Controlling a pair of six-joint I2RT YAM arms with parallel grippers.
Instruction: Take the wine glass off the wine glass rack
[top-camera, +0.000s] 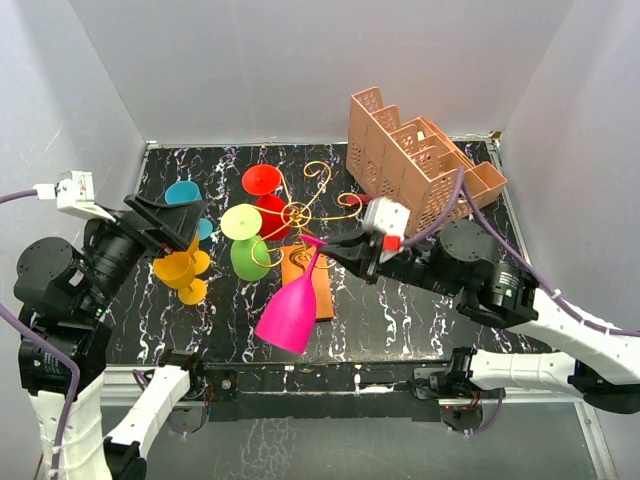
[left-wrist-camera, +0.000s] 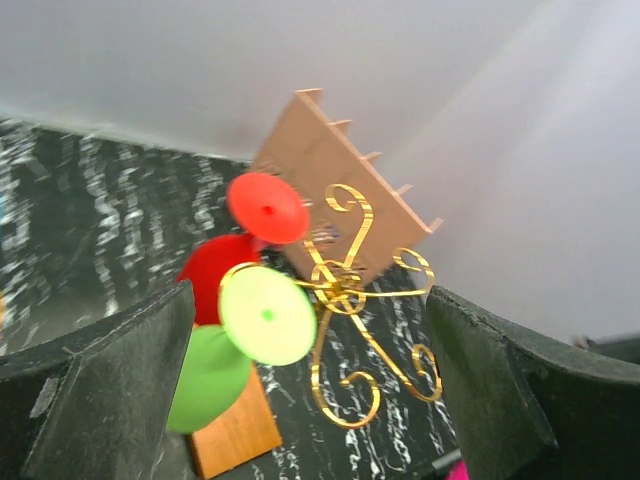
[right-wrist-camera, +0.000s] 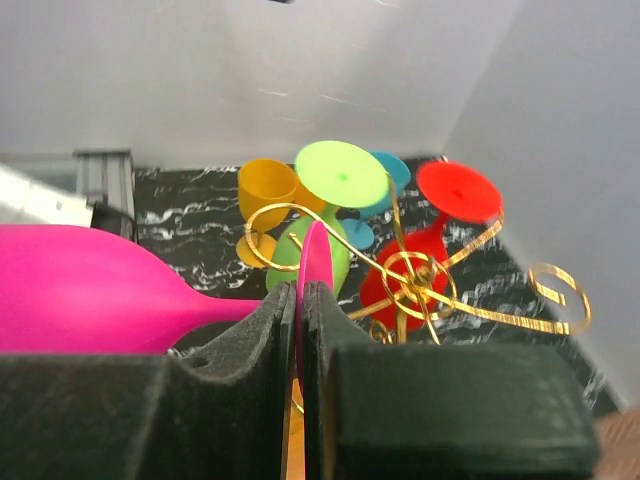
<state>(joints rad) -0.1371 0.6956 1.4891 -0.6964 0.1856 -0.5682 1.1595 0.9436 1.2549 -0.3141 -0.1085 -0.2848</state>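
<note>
The gold wire rack (top-camera: 297, 212) stands on its orange base (top-camera: 322, 292) at the table's middle. A green glass (top-camera: 248, 257) and a red glass (top-camera: 272, 207) hang on its left arms. My right gripper (top-camera: 335, 248) is shut on the foot of a pink wine glass (top-camera: 288, 312), whose bowl hangs down toward the near edge, beside the rack's front. The right wrist view shows the pink foot (right-wrist-camera: 316, 262) pinched between the pads and the bowl (right-wrist-camera: 80, 290) at left. My left gripper (top-camera: 165, 225) is open and empty, left of the rack; its view shows the rack (left-wrist-camera: 345, 290).
A yellow glass (top-camera: 178, 270) and a teal glass (top-camera: 183, 193) stand at the left, under and beside my left gripper. A tall salmon lattice crate (top-camera: 420, 150) stands at the back right. White walls close in the table on three sides.
</note>
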